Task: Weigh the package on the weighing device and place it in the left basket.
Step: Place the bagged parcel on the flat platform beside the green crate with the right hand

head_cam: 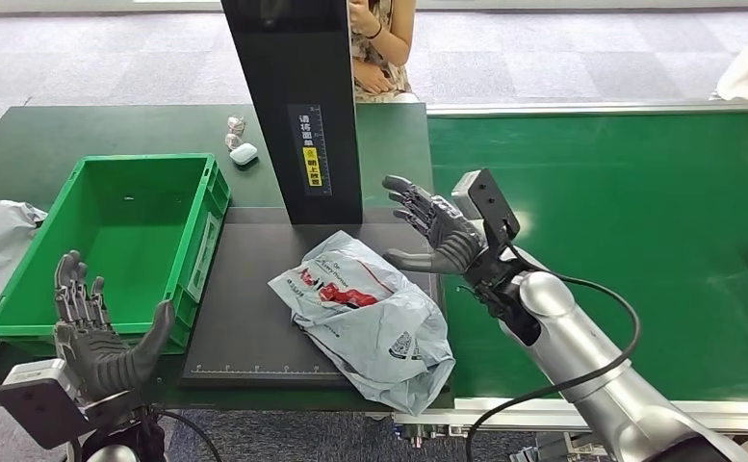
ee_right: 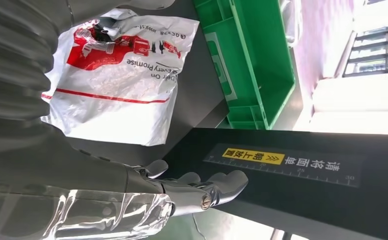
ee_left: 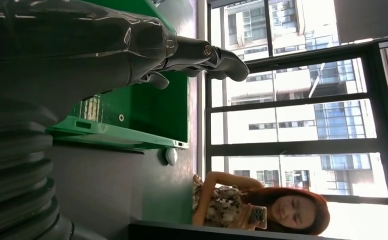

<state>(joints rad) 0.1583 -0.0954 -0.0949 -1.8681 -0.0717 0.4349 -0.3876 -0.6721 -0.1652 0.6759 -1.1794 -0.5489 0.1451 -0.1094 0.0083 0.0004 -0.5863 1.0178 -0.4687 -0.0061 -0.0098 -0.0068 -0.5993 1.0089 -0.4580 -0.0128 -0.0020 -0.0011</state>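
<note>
package [head_cam: 365, 313], a crinkled grey plastic mailer with red print, lies on the flat black weighing device [head_cam: 245, 327]. right hand [head_cam: 437, 231] hovers beside it, fingers spread, empty. left hand [head_cam: 95, 332] spread, empty, by the green ribbed basket [head_cam: 110, 322].

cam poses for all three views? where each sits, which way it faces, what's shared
Head: high on the body, facing forward and down at the package on the scale platform; left hand and right hand show.
Left wrist: behind the left hand, turned sideways, facing the green basket, a person, windows.
Right wrist: behind the right hand, facing package, basket.
Shared: all show the basket.
</note>
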